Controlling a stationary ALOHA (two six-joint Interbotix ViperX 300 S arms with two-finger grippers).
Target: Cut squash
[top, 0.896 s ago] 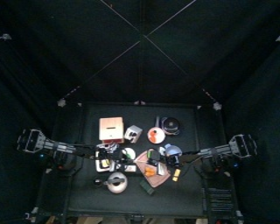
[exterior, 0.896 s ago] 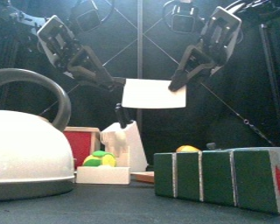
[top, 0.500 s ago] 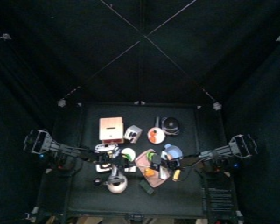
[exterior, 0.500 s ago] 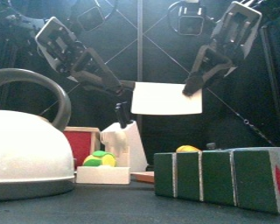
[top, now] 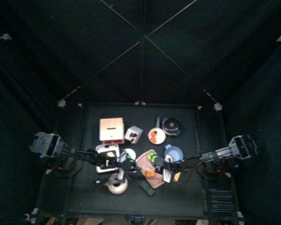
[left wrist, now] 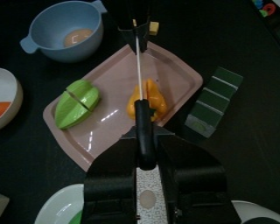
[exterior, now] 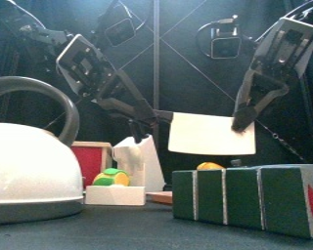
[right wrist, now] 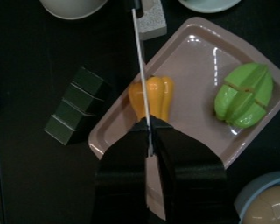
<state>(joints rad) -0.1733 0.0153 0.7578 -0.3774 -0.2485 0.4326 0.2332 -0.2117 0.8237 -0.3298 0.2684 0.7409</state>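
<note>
A flat white blade (exterior: 211, 134) hangs in the air, held at both ends. My left gripper (exterior: 156, 123) is shut on its left end and my right gripper (exterior: 239, 124) on its right end. Both wrist views show the blade edge-on (left wrist: 139, 61) (right wrist: 139, 61), lined up over an orange-yellow squash (left wrist: 150, 98) (right wrist: 156, 96). The squash lies on a pink cutting board (left wrist: 178, 74) (right wrist: 195, 48), with a green lobed vegetable (left wrist: 74, 101) (right wrist: 245, 92) beside it. The blade stays above the squash, not touching it.
A white kettle (exterior: 28, 171) fills the front left and a row of green blocks (exterior: 250, 195) (left wrist: 213, 101) stands front right beside the board. A blue bowl (left wrist: 63, 35), a bowl with orange contents (left wrist: 0, 96) and a small white box (exterior: 120, 166) crowd around.
Both grippers have carried the white blade lower and to the right in the front view. In the top view both arms have shifted toward the table's front.
</note>
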